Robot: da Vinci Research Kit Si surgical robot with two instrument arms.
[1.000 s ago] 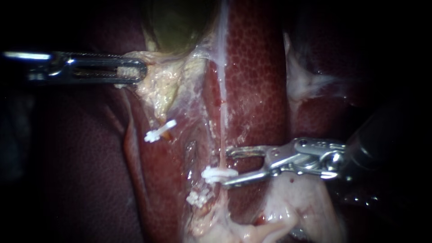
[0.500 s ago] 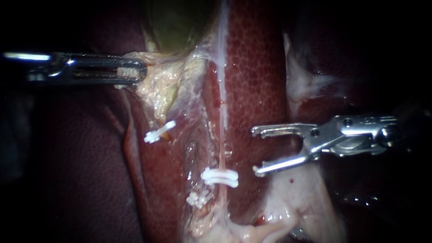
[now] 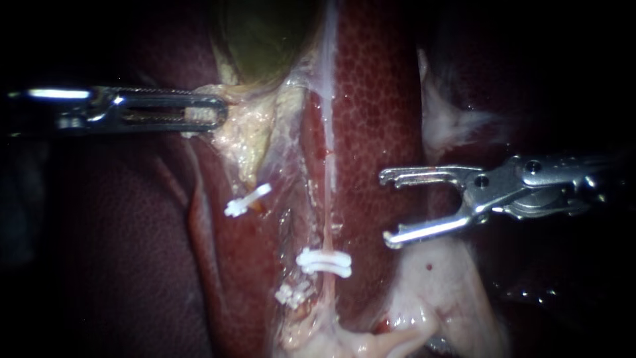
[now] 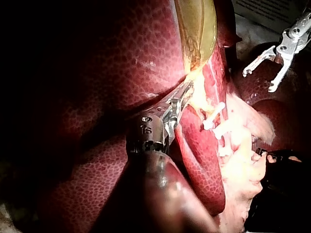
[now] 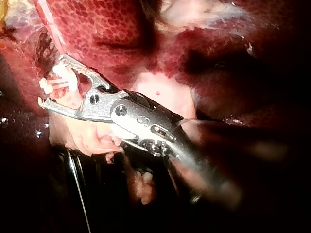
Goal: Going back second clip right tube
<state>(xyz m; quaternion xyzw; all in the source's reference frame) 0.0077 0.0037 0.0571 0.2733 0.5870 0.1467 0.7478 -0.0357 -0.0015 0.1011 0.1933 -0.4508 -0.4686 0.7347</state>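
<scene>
right instrument jaws spread wide, empty, over liver, just right of right tube. white clip sits across right tube, below-left of those jaws, clear of them. left instrument jaws clenched on pale tissue at gallbladder base.

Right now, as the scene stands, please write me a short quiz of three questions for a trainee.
1. True or false: the pincer of the right instrument is shut on the white clips on the right tube.
2. The pincer of the left instrument grips: A nothing; B pale tissue under the gallbladder; C a clip.
3. Which instrument lies nearer those white clips?
Key: 1 false, it stands open, apart from them; 2 B; 3 the right one.
</scene>
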